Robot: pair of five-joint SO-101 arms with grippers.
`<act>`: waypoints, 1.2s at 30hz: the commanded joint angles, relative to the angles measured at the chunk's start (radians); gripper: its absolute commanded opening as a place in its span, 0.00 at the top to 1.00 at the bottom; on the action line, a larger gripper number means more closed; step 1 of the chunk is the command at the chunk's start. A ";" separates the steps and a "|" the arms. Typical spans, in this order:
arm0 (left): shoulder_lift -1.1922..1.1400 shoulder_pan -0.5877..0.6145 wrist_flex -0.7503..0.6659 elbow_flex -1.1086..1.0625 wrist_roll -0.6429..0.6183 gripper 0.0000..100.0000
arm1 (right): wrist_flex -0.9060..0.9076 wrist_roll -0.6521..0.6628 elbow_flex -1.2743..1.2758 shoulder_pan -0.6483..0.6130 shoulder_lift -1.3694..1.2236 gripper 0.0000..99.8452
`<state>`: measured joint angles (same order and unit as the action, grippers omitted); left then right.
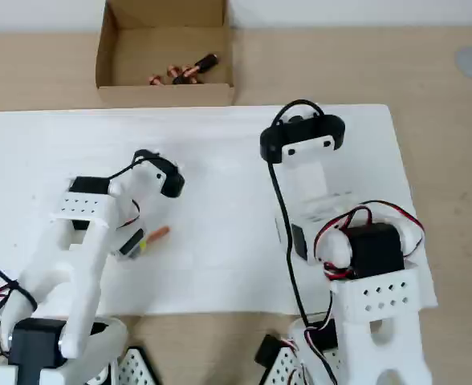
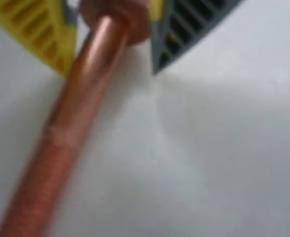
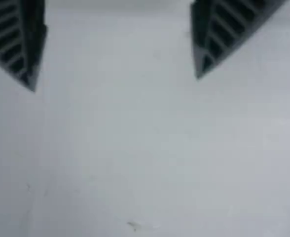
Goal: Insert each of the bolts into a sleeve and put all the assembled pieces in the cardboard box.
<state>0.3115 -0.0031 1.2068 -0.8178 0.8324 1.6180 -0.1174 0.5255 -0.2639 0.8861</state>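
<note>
The left pincer [image 2: 108, 71] is closed about the head end of a copper bolt [image 2: 81, 98], one yellow finger [image 2: 41, 34] and one dark finger [image 2: 184, 29] pressing on either side of it. The shaft runs out from between the fingertips and lies low over the white sheet [image 1: 220, 160]; whether it touches the sheet cannot be told. In the high view the same bolt [image 1: 157, 234] projects from the left pincer [image 1: 136, 243] toward the middle of the sheet. The right pincer [image 3: 116, 83] is wide open and holds nothing, poised above bare sheet, well apart from the bolt. At the far edge of the table [image 1: 445, 120], beyond the sheet, stands the cardboard box [image 1: 107, 56], which already contains several copper pieces and a dark sleeve [image 1: 204, 62], lying together. As a judgement, the task is mostly done. This bolt has yet to be sleeved and carried to the box.
</note>
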 commanded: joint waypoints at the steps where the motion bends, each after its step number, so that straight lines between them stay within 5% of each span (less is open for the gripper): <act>1: 0.030 -0.009 -0.011 -0.002 0.006 0.89 | -0.008 0.005 -0.001 0.016 0.013 0.75; 12: 0.030 -0.011 0.014 0.038 0.114 1.00 | -0.006 0.002 -0.001 0.018 0.013 0.75; 21: 0.042 -0.008 -0.037 0.066 0.178 1.00 | -0.008 0.002 -0.001 0.018 0.013 0.75; 25: 0.042 -0.002 -0.095 0.218 0.143 1.00 | -0.011 0.000 -0.001 0.018 0.010 0.75; 30: 0.030 -0.020 0.069 0.503 0.124 1.00 | -0.014 0.000 -0.001 0.018 0.008 0.75; 36: 0.027 -0.052 0.417 0.638 0.643 0.99 | -0.014 0.000 -0.001 0.018 0.008 0.75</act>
<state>0.3161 -0.0445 1.4707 -0.2716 1.1930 1.6180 -0.1174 0.5255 -0.2639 0.8861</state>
